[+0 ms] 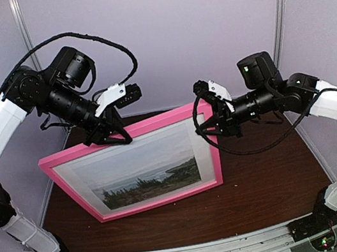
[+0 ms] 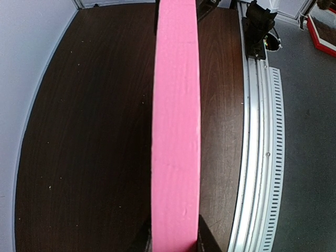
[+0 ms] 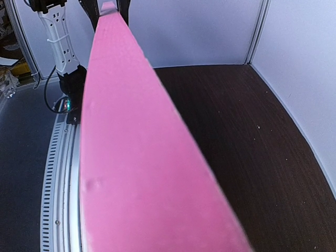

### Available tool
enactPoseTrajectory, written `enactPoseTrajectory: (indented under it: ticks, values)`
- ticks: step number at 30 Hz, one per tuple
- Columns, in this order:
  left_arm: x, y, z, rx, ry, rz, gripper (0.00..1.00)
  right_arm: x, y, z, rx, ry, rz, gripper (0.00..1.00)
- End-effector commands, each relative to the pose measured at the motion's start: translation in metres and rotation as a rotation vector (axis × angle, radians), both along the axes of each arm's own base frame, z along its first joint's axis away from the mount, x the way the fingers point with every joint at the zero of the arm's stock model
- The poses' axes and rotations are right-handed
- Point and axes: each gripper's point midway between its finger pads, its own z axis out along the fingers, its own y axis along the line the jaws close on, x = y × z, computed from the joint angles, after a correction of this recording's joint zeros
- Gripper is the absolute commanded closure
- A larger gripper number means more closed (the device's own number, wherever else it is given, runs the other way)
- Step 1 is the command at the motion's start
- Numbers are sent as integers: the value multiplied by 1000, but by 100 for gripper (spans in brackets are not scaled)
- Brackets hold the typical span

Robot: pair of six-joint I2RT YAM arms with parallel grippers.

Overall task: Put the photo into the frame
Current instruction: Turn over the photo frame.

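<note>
The tabletop (image 1: pixel 269 187) carries the frame (image 1: pixel 162 203), which is up on its lower long edge and tilted, with the photo (image 1: pixel 144 175) already showing behind a white mat. So I'd guess loading is basically done. The next move probably is the left pincer letting go of the top rail. The left arm arcs over, with the left pincer (image 1: pixel 110 134) clenched on the top rail. The right arm comes in sideways, with the right pincer (image 1: pixel 210 125) straddling the top right corner. It's actually biting.

top external: overhead, from 6 o'clock, facing 12, far.
left wrist: sighting down frame (image 2: pixel 176 131) edge, very near.
right wrist: likewise, from frame's 3 o'clock side.
shared: frame, table (image 1: pixel 262 181).
</note>
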Motion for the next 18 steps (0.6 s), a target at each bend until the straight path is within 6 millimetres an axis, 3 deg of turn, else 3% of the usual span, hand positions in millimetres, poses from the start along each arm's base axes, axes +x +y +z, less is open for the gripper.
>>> enactPoseTrajectory:
  ticks: [1,9,12,18]
  values:
    - [31,-10,20,-101,-76,91,79,-9,-3,7,19,12,8,100]
    - [40,-3,25,-112,-101,151,45,-11,-7,7,25,3,3,100]
    - [46,0,26,-108,-119,182,37,-10,-8,5,20,5,-7,100]
    - [69,13,43,-132,-239,307,15,-3,-12,-3,4,23,-46,100]
